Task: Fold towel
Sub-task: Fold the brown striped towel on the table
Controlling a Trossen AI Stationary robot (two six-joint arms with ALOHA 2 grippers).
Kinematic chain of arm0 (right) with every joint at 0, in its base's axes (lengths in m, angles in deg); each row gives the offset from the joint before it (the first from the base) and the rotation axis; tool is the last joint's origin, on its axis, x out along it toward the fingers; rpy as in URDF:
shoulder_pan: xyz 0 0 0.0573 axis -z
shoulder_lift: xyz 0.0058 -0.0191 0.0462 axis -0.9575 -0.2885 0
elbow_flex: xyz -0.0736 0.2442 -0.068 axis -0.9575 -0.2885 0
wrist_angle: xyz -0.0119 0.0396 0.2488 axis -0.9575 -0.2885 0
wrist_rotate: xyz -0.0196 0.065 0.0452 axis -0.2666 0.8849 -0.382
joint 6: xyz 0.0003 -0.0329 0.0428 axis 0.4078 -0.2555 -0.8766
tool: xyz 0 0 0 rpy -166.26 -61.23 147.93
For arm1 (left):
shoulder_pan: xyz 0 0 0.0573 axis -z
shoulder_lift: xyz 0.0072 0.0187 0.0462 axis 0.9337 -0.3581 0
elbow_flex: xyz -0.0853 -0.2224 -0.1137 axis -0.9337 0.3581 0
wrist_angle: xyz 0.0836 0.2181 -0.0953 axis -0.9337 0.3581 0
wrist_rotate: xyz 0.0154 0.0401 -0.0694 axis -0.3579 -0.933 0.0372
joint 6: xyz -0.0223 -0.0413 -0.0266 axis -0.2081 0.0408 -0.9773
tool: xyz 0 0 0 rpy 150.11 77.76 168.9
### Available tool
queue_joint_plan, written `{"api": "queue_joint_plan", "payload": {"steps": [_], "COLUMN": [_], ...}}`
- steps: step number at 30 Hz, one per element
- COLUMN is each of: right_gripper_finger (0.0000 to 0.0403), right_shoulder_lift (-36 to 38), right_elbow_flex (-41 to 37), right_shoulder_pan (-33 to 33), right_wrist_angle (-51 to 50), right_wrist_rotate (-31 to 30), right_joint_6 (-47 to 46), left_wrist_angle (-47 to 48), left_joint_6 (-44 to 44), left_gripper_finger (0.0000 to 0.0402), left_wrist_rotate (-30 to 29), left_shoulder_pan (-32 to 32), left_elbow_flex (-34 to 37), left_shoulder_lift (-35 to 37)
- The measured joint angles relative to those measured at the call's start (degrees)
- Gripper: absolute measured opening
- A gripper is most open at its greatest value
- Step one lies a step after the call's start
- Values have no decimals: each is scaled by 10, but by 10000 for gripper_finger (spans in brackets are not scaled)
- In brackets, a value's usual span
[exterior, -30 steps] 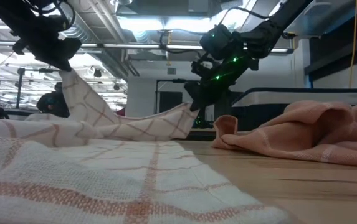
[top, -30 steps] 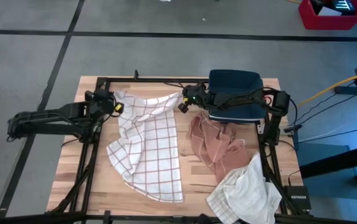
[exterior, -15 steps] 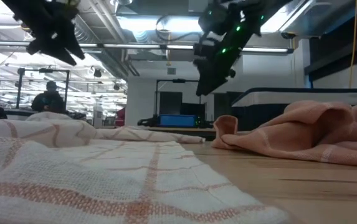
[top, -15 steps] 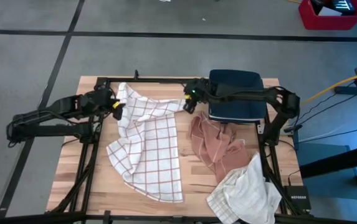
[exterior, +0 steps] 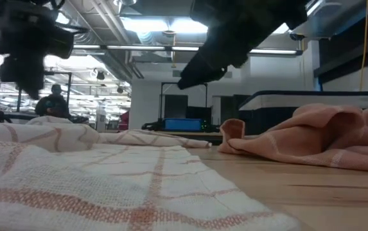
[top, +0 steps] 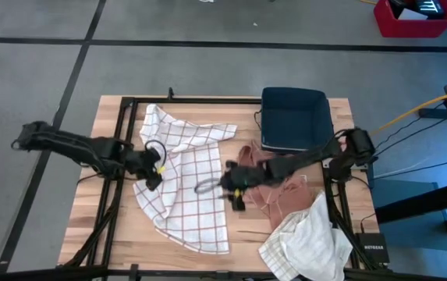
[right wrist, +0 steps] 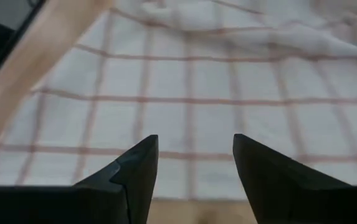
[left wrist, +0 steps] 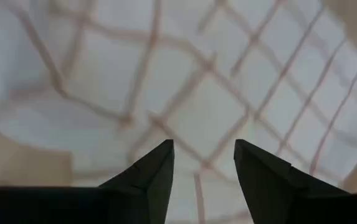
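Checked towel [top: 186, 181] lies spread on the desk [top: 243, 230], unfolded. Left gripper [top: 153, 170] and right gripper [top: 235, 186] hover at its opposite side edges, jaws open and empty, probably placed to pinch both edges for a fold.

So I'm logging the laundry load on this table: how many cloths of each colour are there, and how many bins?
White towel with red grid lines: 1
Pink towel: 1
White cloth with faint beige checks: 1
Dark blue bin: 1
Total: 4 things, 3 of them cloths.
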Motion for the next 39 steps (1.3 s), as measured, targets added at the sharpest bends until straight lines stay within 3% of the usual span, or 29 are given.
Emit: {"api": "queue_joint_plan", "payload": {"steps": [8,17,25,33,37,39], "right_gripper_finger": [193,170,154,144,144,144], "right_shoulder_lift": [-81,-140,-130,-72,-50,-42], "right_elbow_flex": [0,0,4,1,-2,-1], "right_shoulder_pan": [-67,-74,-74,-78,-77,-77], "right_wrist_angle": [88,117,-10,-187,-200,-183], "right_wrist_rotate": [-43,-22,-35,-25,-36,-39], "right_joint_6": [-30,-38,-38,-38,-47,-61], "left_wrist_angle": [4,-29,-121,-274,-259,-224], "left_joint_6": [-115,-235,-320,-398,-381,-357], "left_gripper_finger": [136,132,132,132,132,132], "left_wrist_rotate": [28,22,17,-2,-24,-68], "left_shoulder_pan": [143,282,365,422,441,448], "left_elbow_flex": [0,0,0,-1,-37,-71], "left_shoulder_lift": [-95,-204,-282,-311,-310,-308]}}
